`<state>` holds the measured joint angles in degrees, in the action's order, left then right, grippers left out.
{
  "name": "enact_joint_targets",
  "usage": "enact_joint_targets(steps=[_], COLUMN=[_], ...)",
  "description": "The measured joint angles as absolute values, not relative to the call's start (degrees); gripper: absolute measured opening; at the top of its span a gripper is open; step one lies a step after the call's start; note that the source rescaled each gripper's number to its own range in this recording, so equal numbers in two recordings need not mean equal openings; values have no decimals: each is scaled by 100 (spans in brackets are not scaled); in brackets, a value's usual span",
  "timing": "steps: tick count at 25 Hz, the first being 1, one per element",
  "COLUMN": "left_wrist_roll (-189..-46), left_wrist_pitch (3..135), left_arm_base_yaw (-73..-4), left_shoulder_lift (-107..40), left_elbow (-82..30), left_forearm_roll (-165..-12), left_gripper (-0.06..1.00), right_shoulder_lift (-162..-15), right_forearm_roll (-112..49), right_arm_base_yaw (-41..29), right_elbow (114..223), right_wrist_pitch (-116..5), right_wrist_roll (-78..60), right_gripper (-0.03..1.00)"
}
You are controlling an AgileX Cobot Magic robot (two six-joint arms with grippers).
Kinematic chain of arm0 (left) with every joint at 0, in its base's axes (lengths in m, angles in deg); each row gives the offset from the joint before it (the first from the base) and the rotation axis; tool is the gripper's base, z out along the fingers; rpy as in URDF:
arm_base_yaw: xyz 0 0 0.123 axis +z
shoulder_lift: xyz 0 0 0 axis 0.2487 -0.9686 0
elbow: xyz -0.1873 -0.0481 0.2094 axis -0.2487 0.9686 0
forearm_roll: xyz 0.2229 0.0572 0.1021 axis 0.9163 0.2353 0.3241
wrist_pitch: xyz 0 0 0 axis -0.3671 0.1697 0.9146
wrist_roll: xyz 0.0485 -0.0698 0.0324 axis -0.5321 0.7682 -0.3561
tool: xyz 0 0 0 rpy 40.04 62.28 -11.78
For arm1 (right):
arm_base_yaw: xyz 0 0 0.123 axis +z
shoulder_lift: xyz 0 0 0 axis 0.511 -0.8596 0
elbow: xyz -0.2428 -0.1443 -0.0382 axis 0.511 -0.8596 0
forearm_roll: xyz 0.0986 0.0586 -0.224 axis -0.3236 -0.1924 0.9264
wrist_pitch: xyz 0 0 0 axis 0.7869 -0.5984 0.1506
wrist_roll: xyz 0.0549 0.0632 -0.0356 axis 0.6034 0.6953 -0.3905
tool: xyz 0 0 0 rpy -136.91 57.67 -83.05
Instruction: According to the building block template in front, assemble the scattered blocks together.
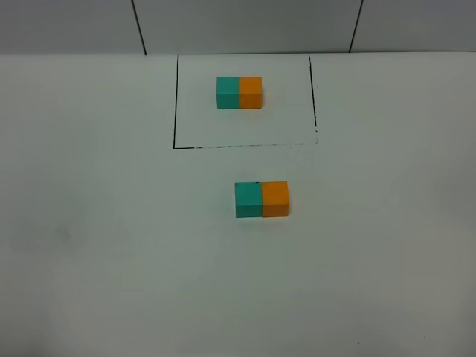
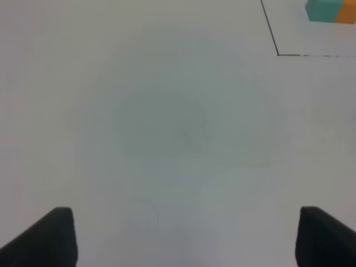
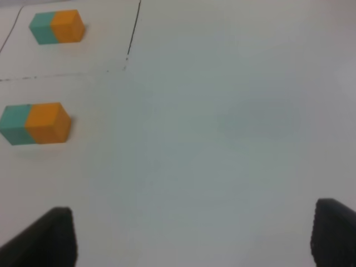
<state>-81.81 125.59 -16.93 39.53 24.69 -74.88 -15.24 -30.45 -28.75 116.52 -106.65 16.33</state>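
The template (image 1: 239, 92), teal left and orange right, sits inside a black-outlined square at the back of the table; it also shows in the left wrist view (image 2: 331, 11) and the right wrist view (image 3: 57, 26). The teal cube (image 1: 248, 200) and the orange cube (image 1: 275, 198) stand side by side, touching, in the middle of the table; the right wrist view shows them too, teal (image 3: 15, 124) and orange (image 3: 48, 122). Neither arm shows in the exterior high view. My left gripper (image 2: 181, 239) and right gripper (image 3: 192, 236) are open and empty, well apart from the cubes.
The black outline (image 1: 175, 111) marks a square on the white table (image 1: 111, 245). A grey tiled wall (image 1: 245, 26) runs along the table's far edge.
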Motion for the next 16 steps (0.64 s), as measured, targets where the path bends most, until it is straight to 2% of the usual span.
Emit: enact_joint_targets(steps=[16], left_wrist_roll=[-8181], left_wrist_pitch=[12559], left_arm_base_yaw=[-1693], left_shoulder_lift=[3953], left_elbow=[2469], left_forearm_roll=[-7488], left_gripper=[74], right_shoulder_lift=[-1524], right_forearm_roll=[-3045], right_arm_base_yaw=[-2875], right_elbow=[11652], right_wrist_pitch=[-10665], right_wrist_roll=[1633], right_gripper=[99])
